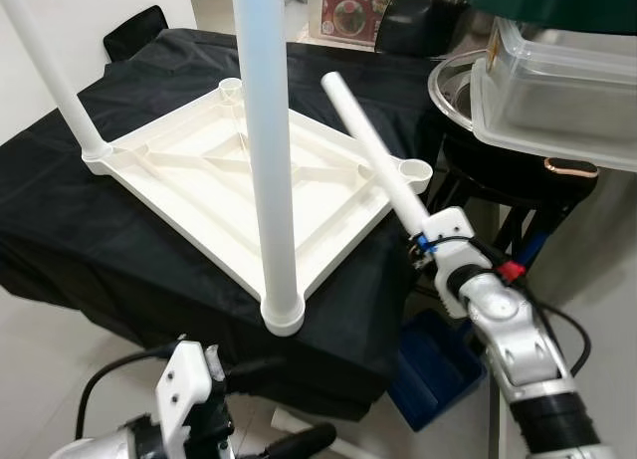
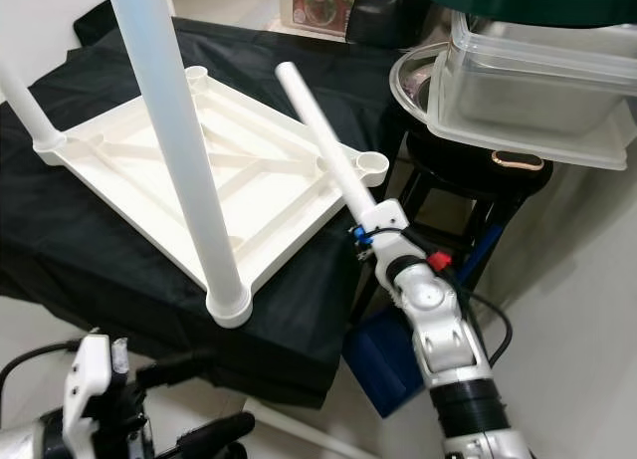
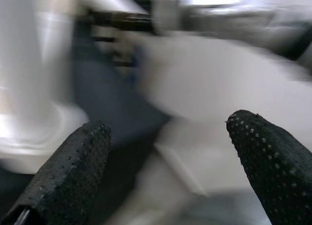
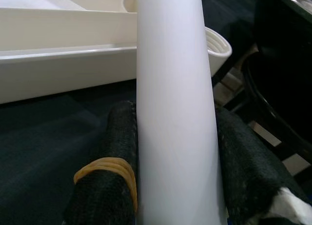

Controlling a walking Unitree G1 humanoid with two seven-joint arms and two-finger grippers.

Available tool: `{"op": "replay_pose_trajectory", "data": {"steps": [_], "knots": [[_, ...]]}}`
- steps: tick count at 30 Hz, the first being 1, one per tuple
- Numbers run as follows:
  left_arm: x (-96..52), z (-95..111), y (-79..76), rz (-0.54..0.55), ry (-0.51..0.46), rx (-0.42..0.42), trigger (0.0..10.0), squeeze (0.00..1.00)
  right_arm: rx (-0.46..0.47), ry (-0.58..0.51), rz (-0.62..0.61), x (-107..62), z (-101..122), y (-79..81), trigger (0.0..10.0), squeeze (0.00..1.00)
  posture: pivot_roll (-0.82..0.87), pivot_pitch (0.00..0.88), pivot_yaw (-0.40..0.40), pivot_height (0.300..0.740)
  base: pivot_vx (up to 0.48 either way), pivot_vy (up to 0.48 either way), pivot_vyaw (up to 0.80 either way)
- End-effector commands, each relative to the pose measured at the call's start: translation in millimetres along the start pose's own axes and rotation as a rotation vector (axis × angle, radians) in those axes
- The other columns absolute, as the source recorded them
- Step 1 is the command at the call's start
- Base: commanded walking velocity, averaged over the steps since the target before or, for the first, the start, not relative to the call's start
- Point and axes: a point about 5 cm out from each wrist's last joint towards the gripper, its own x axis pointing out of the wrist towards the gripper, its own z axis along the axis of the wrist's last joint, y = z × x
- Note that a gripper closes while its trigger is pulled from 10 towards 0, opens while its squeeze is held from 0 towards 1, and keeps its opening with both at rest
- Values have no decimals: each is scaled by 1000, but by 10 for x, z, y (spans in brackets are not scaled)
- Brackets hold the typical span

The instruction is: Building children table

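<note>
The right gripper (image 4: pixel 175 186) is clamped on a loose white table leg (image 1: pixel 373 145) — both black fingers (image 4: pixel 117 152) press its sides — holding it tilted beside an empty corner socket (image 1: pixel 413 168). The upturned white tabletop (image 1: pixel 209 180) lies on a black-draped surface (image 1: pixel 60 220) (two legs already stand in sockets). Low down, the left gripper (image 3: pixel 170 171) hangs with fingers spread wide, holding nothing.
</note>
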Motion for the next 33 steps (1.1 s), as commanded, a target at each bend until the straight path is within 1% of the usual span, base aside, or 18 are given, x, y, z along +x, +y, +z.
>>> {"op": "replay_pose_trajectory", "data": {"steps": [1, 2, 5, 6, 7, 8, 11, 15, 17, 22, 23, 24, 25, 26, 28, 29, 31, 33], "knots": [[45, -63, 100, 93, 27, 26, 10000, 0, 7, -1, -12, -1, 9, -20, 10000, 0, 0, 153, -53, 740, 0, 0, 0], [45, -63, 100, 93, 27, 26, 10000, 0, 7, -1, -12, -1, 9, -20, 10000, 0, 0, 153, -53, 740, 0, 0, 0], [283, 31, 351, 299, -48, 70, 10000, 0, 12, -16, -16, 2, 40, -15, 10000, 0, -3, 153, -56, 740, 0, 0, 0], [283, 31, 351, 299, -48, 70, 10000, 0, 12, -16, -16, 2, 40, -15, 10000, 0, -3, 153, -56, 740, 0, 0, 0], [362, 56, 400, 349, -67, 74, 10000, 0, 14, -21, -16, 6, 52, -11, 10000, 0, -4, 154, -58, 740, 0, 0, 0], [362, 56, 400, 349, -67, 74, 10000, 0, 14, -21, -16, 6, 52, -11, 10000, 0, -4, 154, -58, 740, 0, 0, 0], [584, 103, 307, 315, -119, 59, 10000, 0, 20, -28, -21, 14, 78, -12, 10000, 0, -9, 155, -53, 740, 0, 0, 0], [649, 119, 281, 307, -126, 74, 10000, 0, 23, -29, -26, 14, 83, -23, 10000, 0, -9, 154, -50, 740, 0, 0, 0], [629, 132, 376, 383, -127, 95, 10000, 0, 27, -30, -26, 9, 81, -30, 10000, 0, -10, 154, -48, 740, 0, 0, 0], [578, 130, 464, 451, -125, 114, 10000, 0, 30, -30, -26, 6, 78, -35, 10000, 0, -7, 155, -50, 740, 0, 0, 0], [504, 123, 551, 527, -113, 138, 10000, 0, 32, -32, -24, 7, 79, -35, 10000, 0, -6, 155, -50, 740, 0, 0, 0], [504, 123, 551, 527, -113, 138, 10000, 0, 32, -32, -24, 7, 79, -35, 10000, 0, -6, 155, -50, 740, 0, 0, 0], [435, 117, 639, 609, -110, 151, 10000, 0, 35, -34, -22, 8, 81, -34, 10000, 0, -3, 155, -51, 740, 0, 0, 0], [435, 117, 639, 609, -110, 151, 10000, 0, 35, -34, -22, 8, 81, -34, 10000, 0, -3, 155, -51, 740, 0, 0, 0], [251, 95, 839, 811, -90, 177, 10000, 0, 39, -37, -14, 8, 84, -22, 10000, 0, -2, 156, -49, 740, 0, 0, 0], [251, 95, 839, 811, -90, 177, 10000, 0, 39, -37, -14, 8, 84, -22, 10000, 0, -2, 156, -49, 740, 0, 0, 0], [68, 92, 984, 964, -74, 205, 10000, 0, 44, -41, -3, 7, 90, -1, 10000, 0, 1, 158, -49, 740, 0, 0, 0], [14, 93, 1022, 1005, -72, 214, 10000, 0, 46, -43, 0, 6, 93, 5, 10000, 0, 1, 158, -49, 740, 0, 0, 0]]}}
